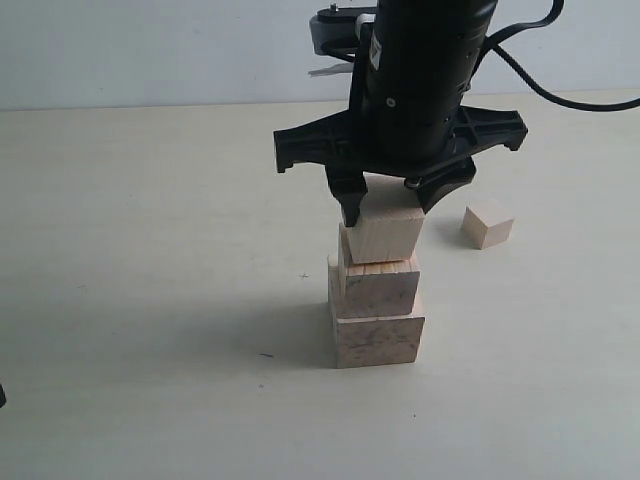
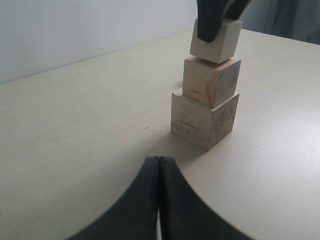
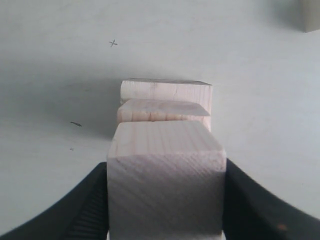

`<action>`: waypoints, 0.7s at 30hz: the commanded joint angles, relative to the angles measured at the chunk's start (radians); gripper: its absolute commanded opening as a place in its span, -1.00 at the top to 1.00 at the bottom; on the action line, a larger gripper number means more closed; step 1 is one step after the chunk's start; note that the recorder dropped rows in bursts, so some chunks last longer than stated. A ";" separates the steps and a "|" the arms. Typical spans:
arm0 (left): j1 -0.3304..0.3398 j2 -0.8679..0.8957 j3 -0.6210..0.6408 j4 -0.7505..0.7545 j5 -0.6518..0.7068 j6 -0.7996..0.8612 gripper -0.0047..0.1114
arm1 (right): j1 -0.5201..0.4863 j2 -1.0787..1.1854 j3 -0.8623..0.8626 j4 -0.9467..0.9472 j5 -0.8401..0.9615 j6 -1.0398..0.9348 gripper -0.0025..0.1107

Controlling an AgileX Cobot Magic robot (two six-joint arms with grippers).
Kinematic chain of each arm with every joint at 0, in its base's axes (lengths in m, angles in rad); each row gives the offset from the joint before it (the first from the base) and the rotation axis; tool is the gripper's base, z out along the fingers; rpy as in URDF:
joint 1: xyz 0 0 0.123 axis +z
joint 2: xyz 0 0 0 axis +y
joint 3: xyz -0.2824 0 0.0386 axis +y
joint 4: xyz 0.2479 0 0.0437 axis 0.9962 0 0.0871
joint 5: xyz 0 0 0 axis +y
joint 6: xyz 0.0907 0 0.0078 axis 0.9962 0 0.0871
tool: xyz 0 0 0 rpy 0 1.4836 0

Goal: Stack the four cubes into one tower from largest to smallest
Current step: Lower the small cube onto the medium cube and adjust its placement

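Cream tabletop [image 1: 150, 300], pale wall [image 1: 150, 50]; right pincer [image 1: 390, 208] grips top cube [image 1: 385, 235].

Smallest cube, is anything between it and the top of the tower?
Yes: the right pincer grips the third cube atop the tower, covering the spot the smallest cube needs.

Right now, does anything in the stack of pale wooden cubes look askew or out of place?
Yes. The third pale wooden cube, held by the right gripper, is tilted, not flat on the second cube. That second cube sits turned and shifted slightly against the bottom cube.
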 commanded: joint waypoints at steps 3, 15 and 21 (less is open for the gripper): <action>0.001 -0.007 0.003 0.001 -0.001 0.000 0.92 | 0.002 0.018 0.004 -0.007 -0.005 0.003 0.78; 0.001 -0.007 0.003 0.001 -0.001 0.000 0.92 | 0.002 0.022 0.004 -0.009 -0.005 0.003 0.78; 0.001 -0.007 0.003 0.001 -0.001 0.000 0.92 | 0.002 0.022 0.004 -0.009 -0.005 0.001 0.45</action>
